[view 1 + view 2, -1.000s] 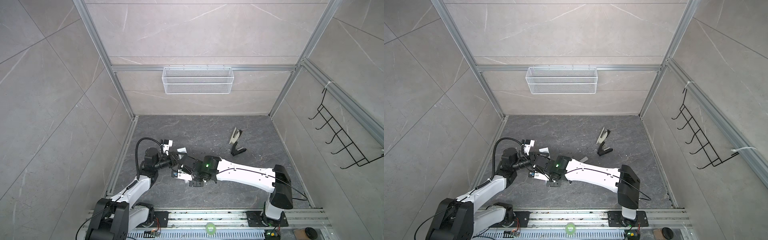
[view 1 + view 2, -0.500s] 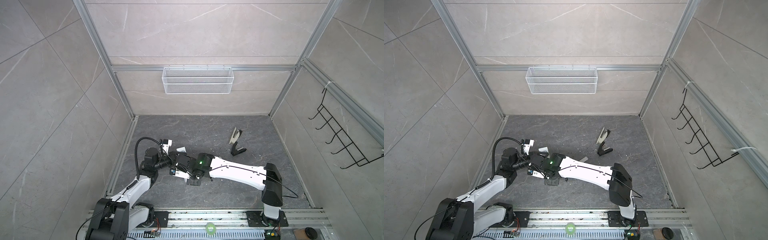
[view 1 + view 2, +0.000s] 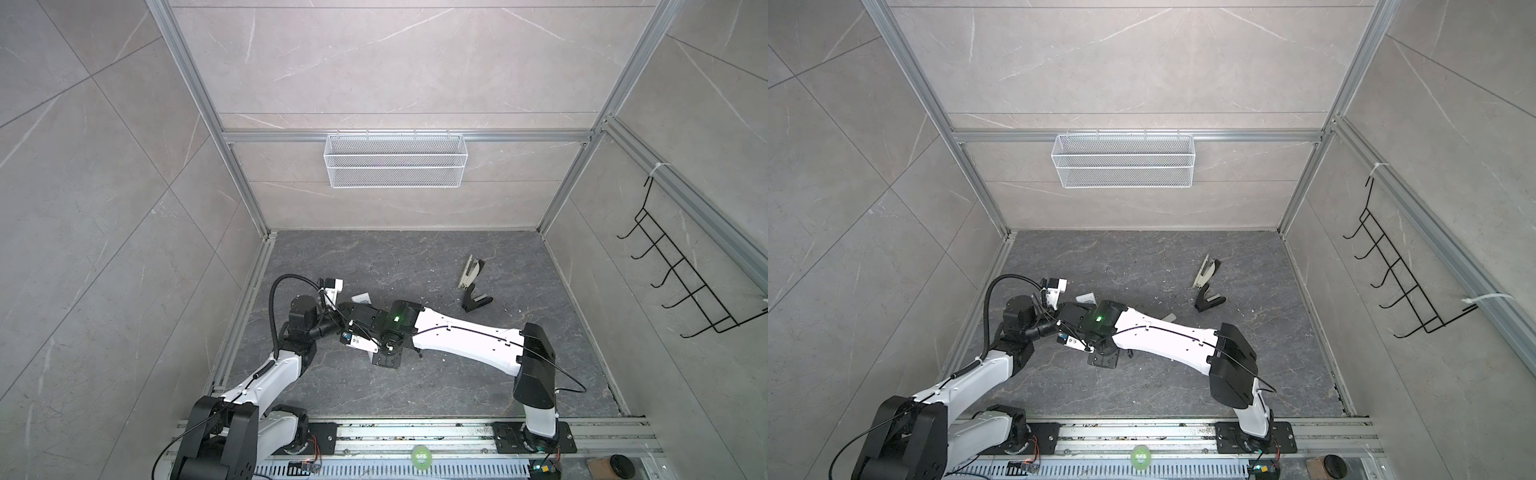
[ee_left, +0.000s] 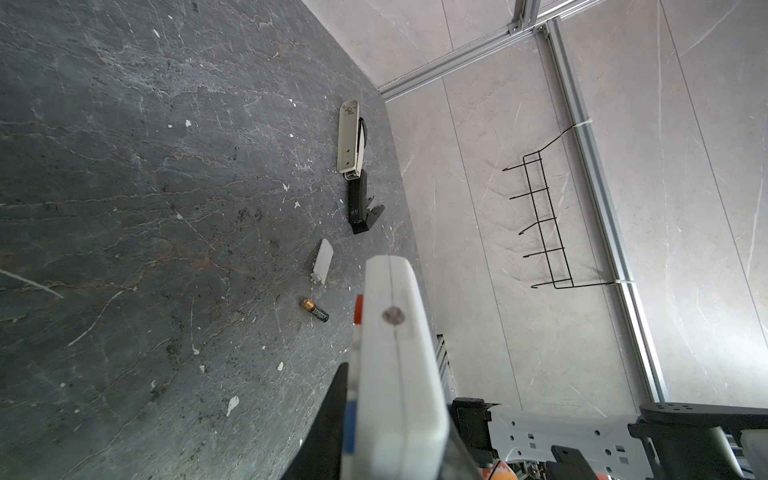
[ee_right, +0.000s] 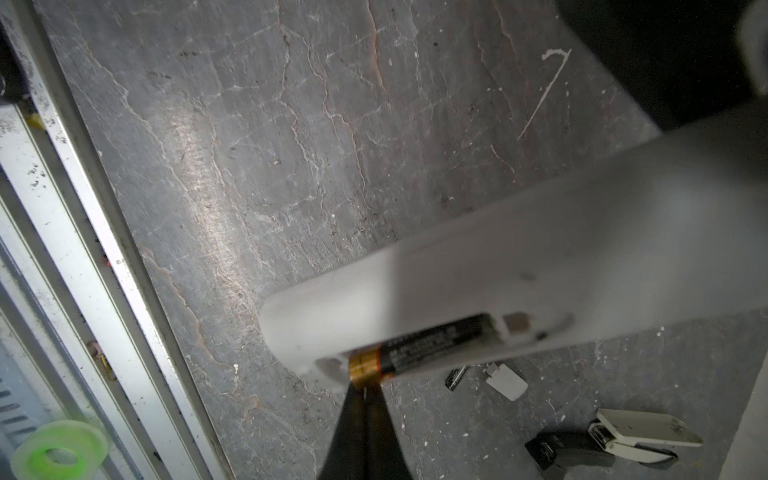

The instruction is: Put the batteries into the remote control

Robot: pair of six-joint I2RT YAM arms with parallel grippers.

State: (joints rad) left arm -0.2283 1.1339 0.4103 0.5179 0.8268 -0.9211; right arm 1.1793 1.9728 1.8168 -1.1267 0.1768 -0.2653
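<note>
My left gripper [image 4: 390,424] is shut on the remote control [image 4: 395,365], a slim white bar held off the floor, and a black finger [image 4: 328,419] shows beside it. In the right wrist view the remote control [image 5: 540,266] shows its back with the compartment open. One battery [image 5: 419,347] lies in that compartment, its gold end sticking out past the edge. My right gripper [image 5: 365,390] is shut, its tips touching that gold end. A second battery [image 4: 314,309] lies loose on the floor. In both top views the two grippers meet at the left front, around the remote [image 3: 362,341].
The white battery cover [image 4: 322,262] lies on the floor near the loose battery. A grey-and-black stapler [image 3: 471,282] lies open at the right back. The white far end of the remote shows behind the grippers. A green tape roll [image 5: 58,453] rests on the front rail.
My right arm has folded in and carried its gripper a little leftward, toward the remote. The left arm has stayed still with the remote.
</note>
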